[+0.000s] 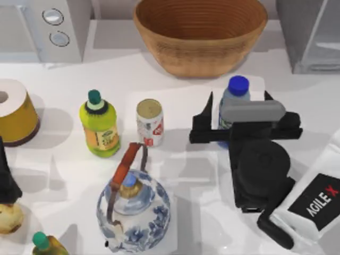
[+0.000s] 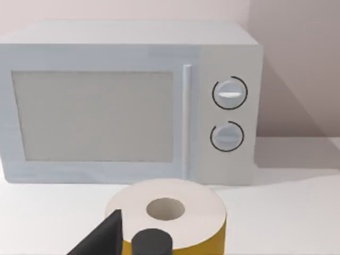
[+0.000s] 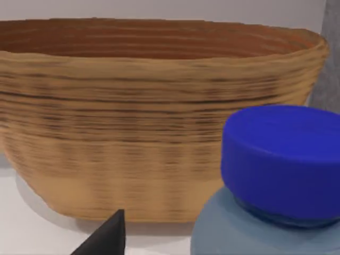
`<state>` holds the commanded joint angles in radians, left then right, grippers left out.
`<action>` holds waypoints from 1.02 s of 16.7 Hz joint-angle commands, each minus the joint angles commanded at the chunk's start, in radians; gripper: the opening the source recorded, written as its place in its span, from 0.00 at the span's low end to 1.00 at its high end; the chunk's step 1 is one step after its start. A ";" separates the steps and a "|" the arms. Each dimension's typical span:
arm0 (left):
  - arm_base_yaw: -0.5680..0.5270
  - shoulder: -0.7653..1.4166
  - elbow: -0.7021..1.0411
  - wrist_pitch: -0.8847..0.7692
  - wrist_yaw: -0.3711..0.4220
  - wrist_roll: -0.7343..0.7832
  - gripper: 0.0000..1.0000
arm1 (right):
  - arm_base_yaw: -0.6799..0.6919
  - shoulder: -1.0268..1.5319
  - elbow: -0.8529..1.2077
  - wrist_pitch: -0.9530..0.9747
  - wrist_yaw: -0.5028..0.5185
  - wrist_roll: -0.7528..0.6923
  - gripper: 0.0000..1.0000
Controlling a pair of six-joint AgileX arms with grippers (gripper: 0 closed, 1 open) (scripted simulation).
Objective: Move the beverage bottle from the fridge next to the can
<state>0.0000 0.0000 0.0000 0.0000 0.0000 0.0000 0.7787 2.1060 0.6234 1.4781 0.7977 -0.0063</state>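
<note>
Bottle (image 1: pixel 234 101): clear bluish plastic, bright blue cap, upright on the bench (image 1: pixel 186 159) just in front of the basket (image 1: pixel 201 33), right of centre. Label mostly hidden behind our right gripper (image 1: pixel 236 114). From above, the right gripper's fingers stand on either side of the bottle's body; they are not clamped on it, merely close.

Can (image 1: pixel 150 122): white-and-silver, red mark on label, dull metal top. It stands left of the bottle, apart from it, beside the yellow-green bottle (image 1: pixel 99 125). Kettle (image 1: pixel 133 207) in front of the can.

Fridge (image 1: pixel 311 32) at far right corner.

Right wrist view: blue cap (image 3: pixel 279 162) close up, woven basket wall (image 3: pixel 154 117) behind. Left wrist view: microwave (image 2: pixel 127 101) with two knobs, yellow roll (image 2: pixel 170 212) before it; our left arm (image 1: pixel 6 175) is parked at the left edge, fingers' state not clear
</note>
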 joint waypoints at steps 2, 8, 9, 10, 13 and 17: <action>0.000 0.000 0.000 0.000 0.000 0.000 1.00 | 0.023 -0.011 -0.028 0.018 0.022 0.000 1.00; 0.000 0.000 0.000 0.000 0.000 0.000 1.00 | 0.013 -0.038 -0.026 0.013 0.005 0.000 1.00; 0.000 0.000 0.000 0.000 0.000 0.000 1.00 | 0.005 -0.069 -0.027 0.005 -0.012 0.000 1.00; 0.000 0.000 0.000 0.000 0.000 0.000 1.00 | -0.008 -0.111 -0.029 -0.009 -0.034 -0.001 1.00; 0.000 0.000 0.000 0.000 0.000 0.000 1.00 | -0.074 -0.297 -0.047 -0.095 -0.124 -0.004 1.00; 0.000 0.000 0.000 0.000 0.000 0.000 1.00 | -0.210 -0.659 -0.107 -0.316 -0.281 -0.013 1.00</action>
<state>0.0000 0.0000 0.0000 0.0000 0.0000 0.0000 0.5685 1.4473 0.5162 1.1621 0.5170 -0.0196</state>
